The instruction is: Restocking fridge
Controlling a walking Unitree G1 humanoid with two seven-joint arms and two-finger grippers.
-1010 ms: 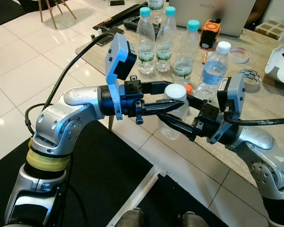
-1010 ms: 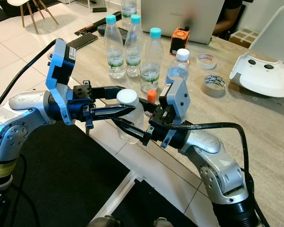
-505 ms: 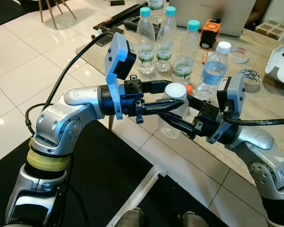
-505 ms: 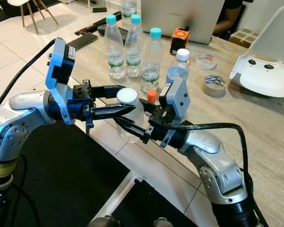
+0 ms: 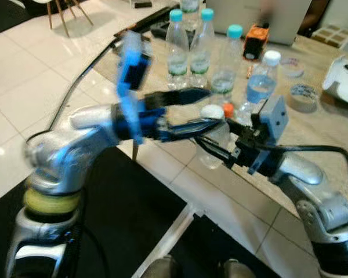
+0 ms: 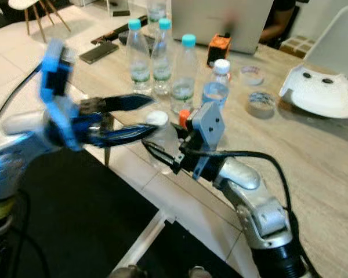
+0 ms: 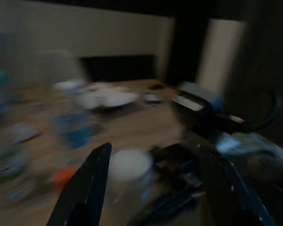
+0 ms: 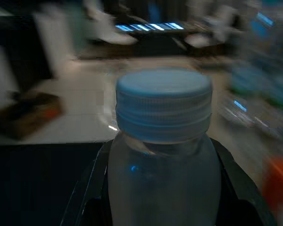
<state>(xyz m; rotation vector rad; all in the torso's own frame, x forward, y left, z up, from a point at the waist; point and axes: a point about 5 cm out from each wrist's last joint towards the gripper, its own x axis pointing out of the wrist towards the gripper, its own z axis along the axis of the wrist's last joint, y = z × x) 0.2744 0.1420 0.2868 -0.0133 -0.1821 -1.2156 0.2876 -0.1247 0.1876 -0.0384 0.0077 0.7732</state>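
The water bottle (image 5: 213, 139) with the white cap sits upright between the two black fingers of your right claw (image 5: 211, 152), held in the air just off the near edge of the desk (image 6: 313, 156); the right wrist view shows both fingers pressed against its sides below the cap. Your left claw (image 5: 200, 110) is blurred, its fingers spread apart, one above the cap and one level with it, gripping nothing. On the desk behind stand three teal-capped bottles (image 5: 202, 52) and a white-capped one (image 5: 261, 87).

Tape rolls (image 5: 304, 95), orange device (image 5: 254, 39), laptop (image 6: 220, 20)
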